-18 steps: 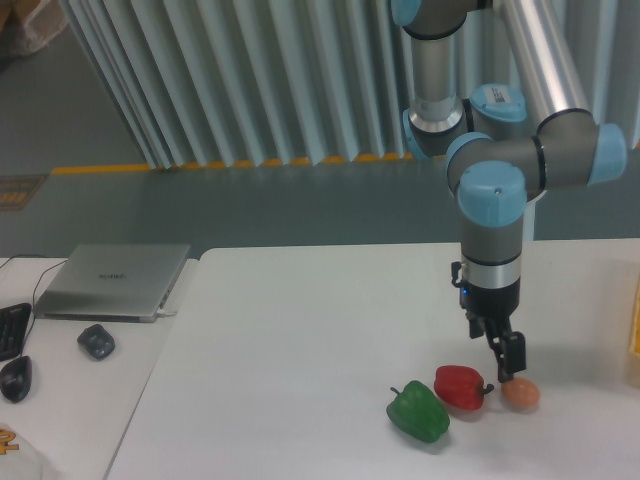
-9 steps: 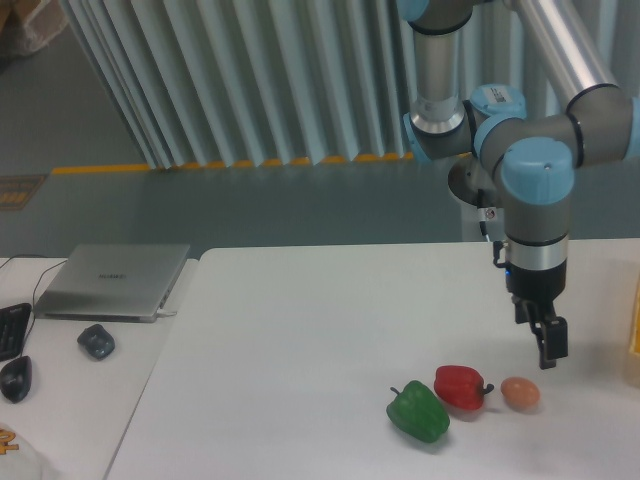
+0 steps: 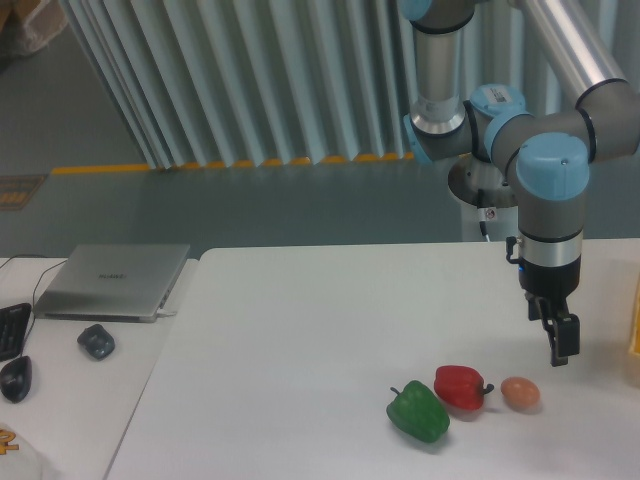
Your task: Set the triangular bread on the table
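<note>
We see no triangular bread; only a yellow edge (image 3: pixel 634 330) at the surface's (image 3: pixel 300 330) right edge, possibly its container. The fingers (image 3: pixel 560 343) look clenched, empty; we should reach there.

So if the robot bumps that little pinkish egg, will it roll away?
Probably yes. The egg looks smooth and rounded, and it lies free on the flat white table, so a nudge would likely roll it. Its rolling may wobble or curve. On one side the red pepper might stop it.
</note>
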`<state>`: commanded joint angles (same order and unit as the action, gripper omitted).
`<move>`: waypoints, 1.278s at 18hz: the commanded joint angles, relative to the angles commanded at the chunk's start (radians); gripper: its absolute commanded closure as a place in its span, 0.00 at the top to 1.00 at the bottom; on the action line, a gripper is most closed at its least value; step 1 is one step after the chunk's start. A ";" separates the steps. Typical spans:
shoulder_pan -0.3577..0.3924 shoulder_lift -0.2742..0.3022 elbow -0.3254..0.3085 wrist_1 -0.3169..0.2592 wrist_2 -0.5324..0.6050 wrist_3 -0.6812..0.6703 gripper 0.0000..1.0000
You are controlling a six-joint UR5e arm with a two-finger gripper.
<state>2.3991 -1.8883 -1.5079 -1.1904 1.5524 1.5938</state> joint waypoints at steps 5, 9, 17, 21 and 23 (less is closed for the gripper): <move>0.009 0.000 -0.009 0.002 -0.006 0.000 1.00; 0.011 0.000 -0.011 0.002 -0.008 0.000 1.00; 0.170 0.029 -0.032 -0.020 0.057 0.383 1.00; 0.225 0.044 -0.038 -0.026 0.070 0.486 1.00; 0.244 0.043 -0.037 -0.018 0.121 0.585 1.00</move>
<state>2.6429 -1.8454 -1.5447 -1.2088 1.6733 2.1793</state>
